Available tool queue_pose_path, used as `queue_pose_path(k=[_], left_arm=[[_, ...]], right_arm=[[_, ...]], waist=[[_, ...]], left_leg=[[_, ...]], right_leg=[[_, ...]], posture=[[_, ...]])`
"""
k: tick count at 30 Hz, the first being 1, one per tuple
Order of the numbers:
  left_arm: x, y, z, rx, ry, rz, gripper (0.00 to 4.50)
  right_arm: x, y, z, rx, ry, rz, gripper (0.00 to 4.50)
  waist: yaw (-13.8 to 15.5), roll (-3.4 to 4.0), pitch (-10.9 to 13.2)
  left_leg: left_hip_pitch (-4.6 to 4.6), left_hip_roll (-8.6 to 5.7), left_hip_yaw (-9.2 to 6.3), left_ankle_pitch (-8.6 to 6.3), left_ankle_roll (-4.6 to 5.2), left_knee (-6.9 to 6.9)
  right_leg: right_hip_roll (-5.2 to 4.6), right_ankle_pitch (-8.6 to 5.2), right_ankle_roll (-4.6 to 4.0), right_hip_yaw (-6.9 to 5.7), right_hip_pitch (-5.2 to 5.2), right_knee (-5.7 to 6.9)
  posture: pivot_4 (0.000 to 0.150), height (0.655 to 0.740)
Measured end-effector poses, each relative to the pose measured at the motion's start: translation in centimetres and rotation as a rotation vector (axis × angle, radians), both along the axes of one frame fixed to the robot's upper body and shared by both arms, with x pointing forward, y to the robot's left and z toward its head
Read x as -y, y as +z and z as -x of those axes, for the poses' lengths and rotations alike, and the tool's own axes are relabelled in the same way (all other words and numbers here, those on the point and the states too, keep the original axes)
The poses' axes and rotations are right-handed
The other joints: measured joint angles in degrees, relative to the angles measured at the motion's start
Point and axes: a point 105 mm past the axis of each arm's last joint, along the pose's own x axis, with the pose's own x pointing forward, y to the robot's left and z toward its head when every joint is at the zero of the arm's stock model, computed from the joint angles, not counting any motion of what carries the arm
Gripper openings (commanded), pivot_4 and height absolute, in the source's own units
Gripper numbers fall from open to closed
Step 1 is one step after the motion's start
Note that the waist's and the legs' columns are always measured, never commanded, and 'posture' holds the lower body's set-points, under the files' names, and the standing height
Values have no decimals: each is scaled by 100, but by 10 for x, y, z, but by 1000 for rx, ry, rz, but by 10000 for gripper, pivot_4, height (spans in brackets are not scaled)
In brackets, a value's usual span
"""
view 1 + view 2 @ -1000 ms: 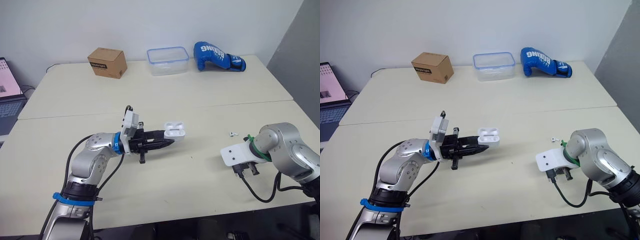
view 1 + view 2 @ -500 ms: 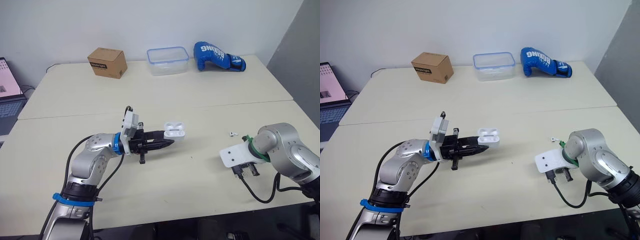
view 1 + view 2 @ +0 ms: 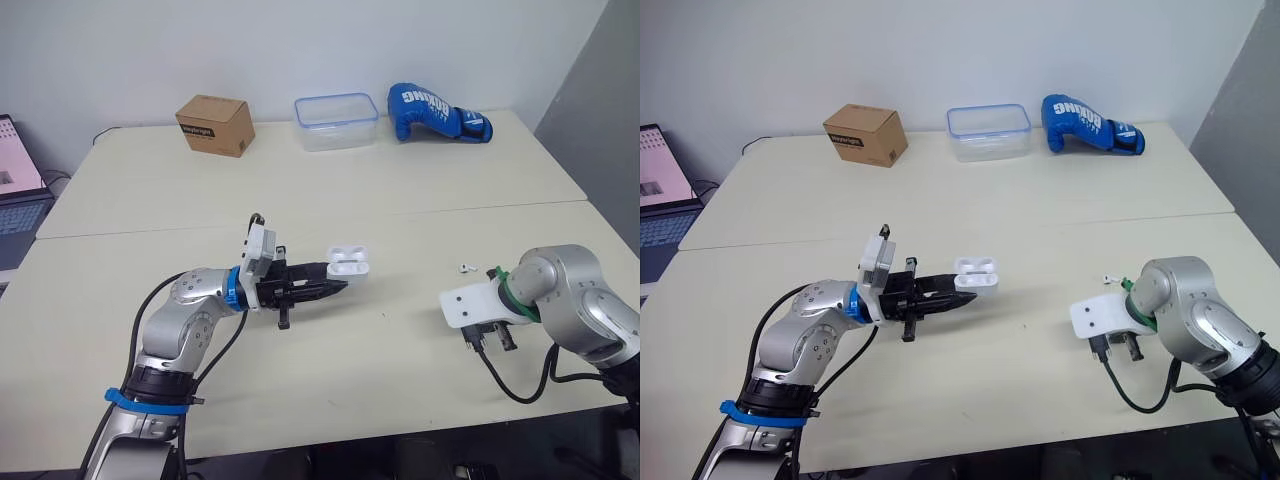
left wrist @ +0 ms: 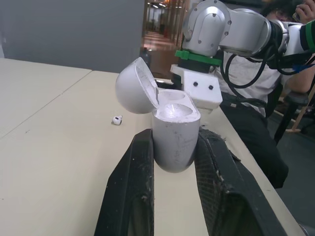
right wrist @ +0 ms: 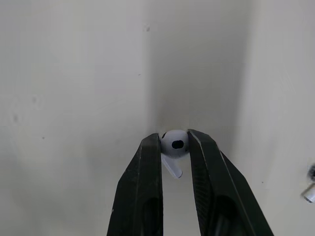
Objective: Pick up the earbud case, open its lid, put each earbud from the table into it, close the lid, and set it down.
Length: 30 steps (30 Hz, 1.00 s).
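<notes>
My left gripper (image 3: 335, 284) is shut on the white earbud case (image 3: 347, 262), held above the table's middle with its lid (image 4: 136, 87) swung open. In the left wrist view the case (image 4: 173, 132) sits between both fingers (image 4: 135, 167). At the right, my right gripper (image 5: 174, 140) points down at the table, shut on a white earbud (image 5: 174, 143) pinched between its fingertips. A second earbud (image 3: 465, 268) lies on the table just beyond the right wrist, also seen past the case as a small white earbud (image 4: 117, 119).
Along the far edge stand a cardboard box (image 3: 213, 124), a clear plastic container (image 3: 336, 121) and a blue boxing glove (image 3: 435, 112). A laptop (image 3: 15, 190) sits off the left side. A person (image 4: 256, 98) sits behind the right arm in the left wrist view.
The right wrist has shifted slightly toward the left. The left gripper with the open case has stayed about where it was.
</notes>
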Motion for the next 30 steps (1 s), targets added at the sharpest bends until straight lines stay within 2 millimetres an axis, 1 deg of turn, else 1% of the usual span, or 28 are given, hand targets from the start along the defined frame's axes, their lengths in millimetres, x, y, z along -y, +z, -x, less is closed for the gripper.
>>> queue_pose_path(k=[4,5,8,10,12,14,16,19,22,26,30], left_arm=[[0,3,-10,13,8,18,7929],[0,5,-12,21,4,19,7929],[-1,5,-15,30,2,20,7929],[0,3,-16,20,-5,28,7929],[2,3,-16,18,-13,34,7929],[4,5,-17,26,-20,34,7929],[5,7,-17,34,-28,36,7929],[5,6,-17,37,-33,29,7929],[5,5,-19,34,-30,28,7929],[5,2,-21,25,-25,32,7929],[6,4,-24,40,-20,27,7929]], right_arm=[[-27,19,-7,63,-88,-308,3987],[-34,25,-9,76,-125,-416,3987],[-41,34,-12,91,-211,-580,3987],[-46,46,-15,112,-277,-740,3987],[-53,54,-15,115,-312,-853,3987],[-64,68,-14,127,-331,-1033,3987],[-72,81,-13,149,-338,-1168,3987],[-79,98,-11,199,-341,-1318,3987],[-89,111,-8,219,-321,-1419,3987],[-100,120,-2,217,-281,-1475,3987],[-111,129,0,188,-269,-1516,3987]], waist=[[7,-1,-1],[9,-1,-1],[7,-1,-1],[7,-1,-1],[6,-1,-1],[3,1,-1],[-2,2,-2],[-11,3,-3],[-21,6,-4],[-26,6,-4],[-29,7,-5]], left_leg=[[0,0,-4,0,0,3],[-1,-1,-5,0,0,2],[-2,-5,-5,0,0,1],[-2,-4,-8,0,0,0],[-2,-3,-11,0,0,1],[-1,-3,-12,0,0,1],[-1,-4,-13,0,0,1],[-1,-5,-14,0,0,1],[0,-5,-14,0,-1,1],[1,-5,-14,0,-1,1],[1,-5,-16,0,0,1]], right_leg=[[0,1,-1,-2,3,3],[0,1,-1,-2,1,3],[-2,1,-1,-1,0,0],[-2,1,-1,-3,-1,2],[-1,1,-1,-4,-1,6],[-1,1,-1,-3,-2,8],[-1,1,-1,-3,-3,10],[-1,1,-1,-3,-3,9],[-1,1,-1,-2,-4,13],[0,1,-1,-2,-4,12],[0,1,-1,-3,-5,15]], posture=[[1500,7307],[1500,7307],[1500,7307],[1500,7307],[1500,7307],[1500,7307],[1500,7307],[1500,7307],[1500,7307],[1500,7307],[1500,7307]])
